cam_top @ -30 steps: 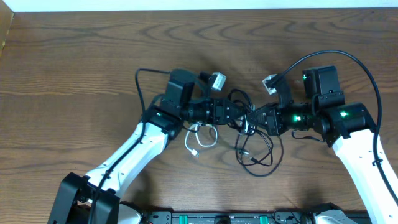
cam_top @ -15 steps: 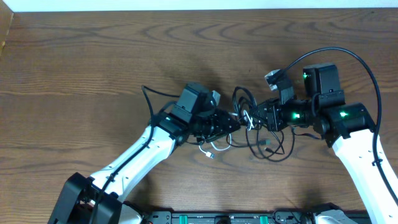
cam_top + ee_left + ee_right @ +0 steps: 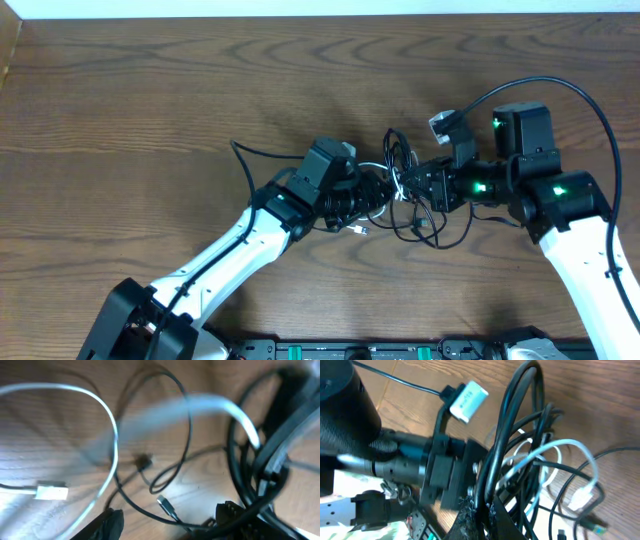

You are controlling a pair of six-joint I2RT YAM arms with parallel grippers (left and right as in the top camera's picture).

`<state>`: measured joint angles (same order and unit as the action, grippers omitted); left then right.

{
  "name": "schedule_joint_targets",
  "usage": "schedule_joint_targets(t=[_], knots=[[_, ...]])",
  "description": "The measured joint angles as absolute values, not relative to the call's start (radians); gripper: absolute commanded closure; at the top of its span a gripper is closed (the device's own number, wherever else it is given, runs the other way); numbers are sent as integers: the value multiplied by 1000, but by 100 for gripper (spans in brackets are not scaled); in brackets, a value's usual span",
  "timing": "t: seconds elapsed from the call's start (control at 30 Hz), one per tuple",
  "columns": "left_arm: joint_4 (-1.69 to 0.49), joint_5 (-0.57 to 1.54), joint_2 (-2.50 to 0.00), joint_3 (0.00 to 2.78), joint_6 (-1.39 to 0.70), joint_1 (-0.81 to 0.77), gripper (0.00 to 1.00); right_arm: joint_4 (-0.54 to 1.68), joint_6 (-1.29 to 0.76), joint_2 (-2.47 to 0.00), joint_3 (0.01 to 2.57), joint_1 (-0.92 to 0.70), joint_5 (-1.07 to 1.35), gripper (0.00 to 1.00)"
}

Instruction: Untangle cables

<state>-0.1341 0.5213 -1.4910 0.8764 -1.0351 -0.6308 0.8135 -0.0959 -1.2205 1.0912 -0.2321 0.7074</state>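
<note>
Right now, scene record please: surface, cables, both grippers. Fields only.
surface: wooden table
black cables: several thin cords, looped together between the two arms
white cable: mixed in with the black loops, white plug lying on the table
left gripper: open, fingers apart over the tangle, gripping nothing
right gripper: shut on the black cables

Left end effector (image 3: 383, 193) moved lower, jaws wider; cables (image 3: 425, 222) dragged rightward.

Right gripper (image 3: 479, 508) jaws pinched on black cables (image 3: 508, 416); white cable (image 3: 570, 444) looped alongside; left arm (image 3: 395, 460) close behind.
</note>
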Motion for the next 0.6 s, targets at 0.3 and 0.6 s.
schedule_joint_targets(t=[0.3,0.6], knots=[[-29,544,-1491,876,-1124,-570,36,841,-105,-1202,1091,-232,672,99],[1,593,-1493,876,-1154,-612,44,843,-110,-1201,1091,-232,672,99]])
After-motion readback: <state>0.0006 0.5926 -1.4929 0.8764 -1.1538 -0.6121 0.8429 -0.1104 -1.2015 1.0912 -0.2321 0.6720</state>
